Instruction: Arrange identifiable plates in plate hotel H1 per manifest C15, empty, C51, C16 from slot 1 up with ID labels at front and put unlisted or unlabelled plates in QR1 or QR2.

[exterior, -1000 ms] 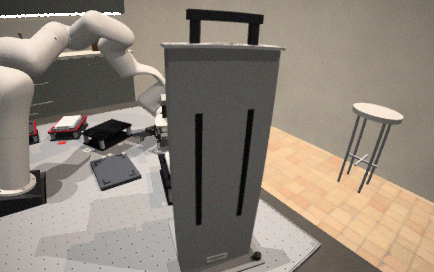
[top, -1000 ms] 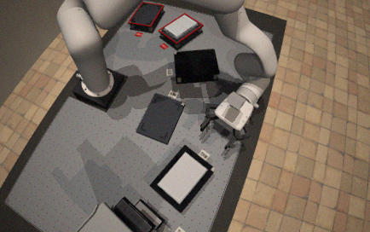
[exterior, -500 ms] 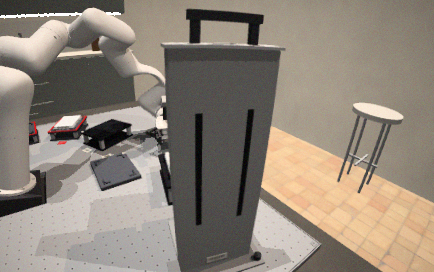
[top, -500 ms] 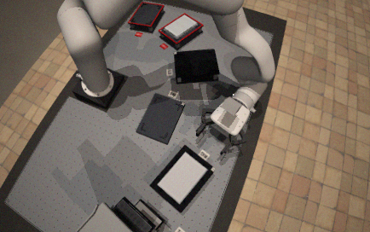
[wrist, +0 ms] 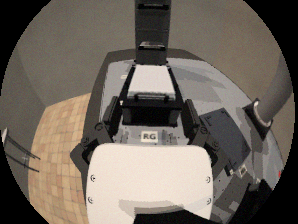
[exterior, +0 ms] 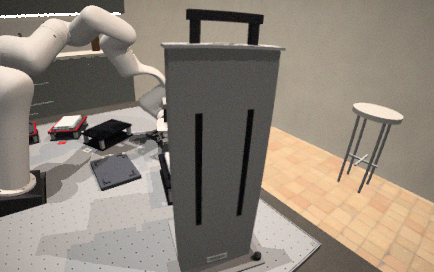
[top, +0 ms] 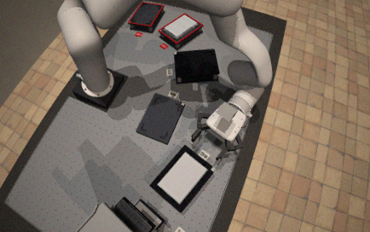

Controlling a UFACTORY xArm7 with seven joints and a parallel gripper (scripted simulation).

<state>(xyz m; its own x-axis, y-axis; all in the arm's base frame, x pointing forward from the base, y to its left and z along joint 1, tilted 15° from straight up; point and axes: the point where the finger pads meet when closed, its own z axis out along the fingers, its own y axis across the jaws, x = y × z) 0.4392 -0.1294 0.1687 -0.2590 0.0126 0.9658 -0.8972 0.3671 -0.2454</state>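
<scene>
My hand hangs over the right edge of the desk, fingers spread as wide as they go and holding nothing. Its dark fingertips point forward toward the hotel, beside a small station label whose text I cannot read from above.

Just ahead of the hand — toward the hotel end of the desk — lies the white-topped plate in a black frame. I judge this to be a plate on the regrip nest, by the deck label RG in the wrist view. Its long axis runs diagonally in the top view, roughly from the hand's side down toward the plate hotel H1, and its near short end faces me. In the wrist view that plate sits straight ahead between my open fingers, with the hotel tower standing beyond it on the same line.

So the coming move turns on this: the plate lies forward and below, long axis nearly in line with my reach, and my jaws would close across its short width. I cannot make out any ID on it from here.

Behind me sit the black raised nest and the flat dark nest; the two red-rimmed quarantine nests lie side by side at the far end, one bearing a pale plate.
</scene>
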